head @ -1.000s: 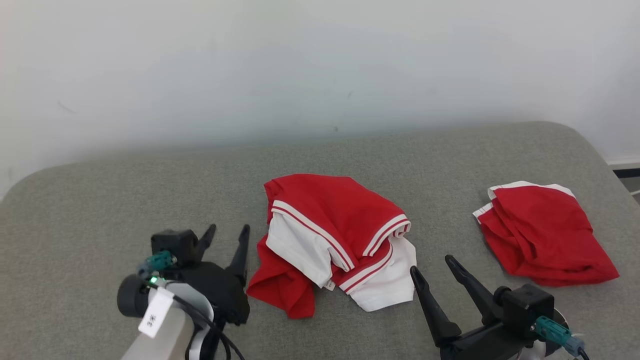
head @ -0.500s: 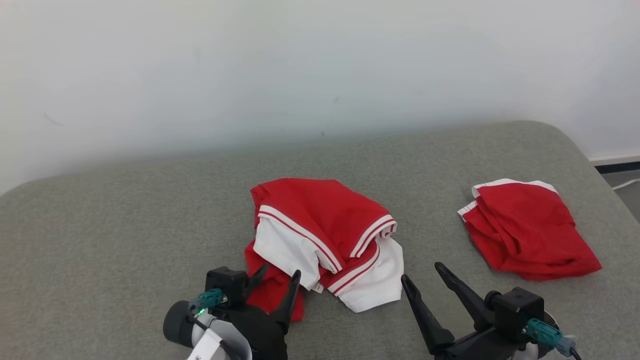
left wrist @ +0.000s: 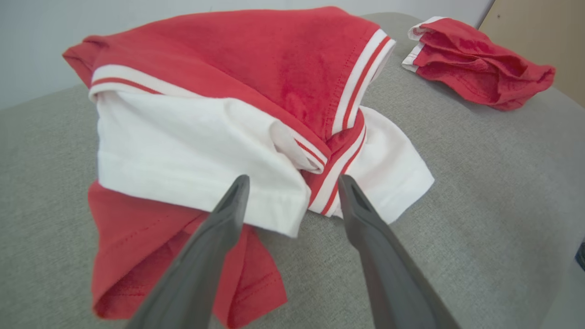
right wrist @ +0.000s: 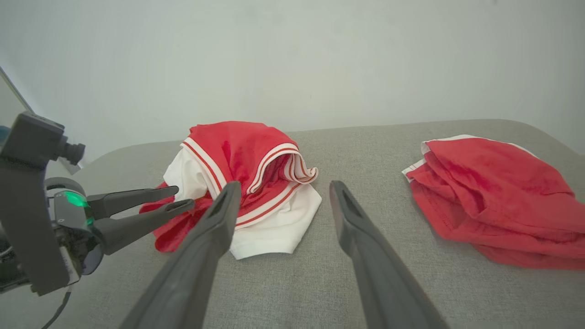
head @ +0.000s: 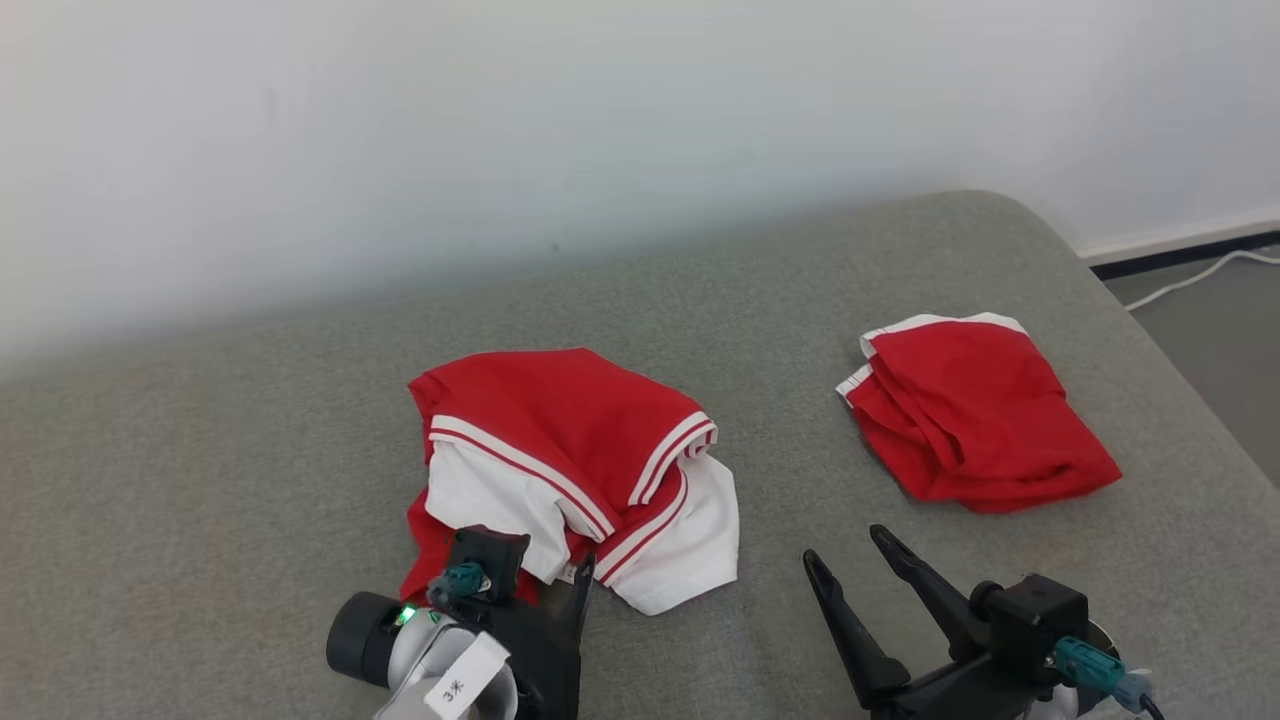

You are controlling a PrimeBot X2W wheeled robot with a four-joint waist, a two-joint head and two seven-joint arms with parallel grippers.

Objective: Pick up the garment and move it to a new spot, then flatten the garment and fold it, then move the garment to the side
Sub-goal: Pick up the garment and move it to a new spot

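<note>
Lower left: left gripper (head: 545, 572), fingers wide and empty, tips at garment (head: 560, 420); its wrist view reveals white hem (left wrist: 274, 214) between them. Lower right: right gripper (head: 845, 547), likewise spread, empty.

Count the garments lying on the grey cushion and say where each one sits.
2. A crumpled red-and-white garment lies near the middle of the cushion; a bundled red garment lies apart, to its right. More could be hidden beneath them.
</note>
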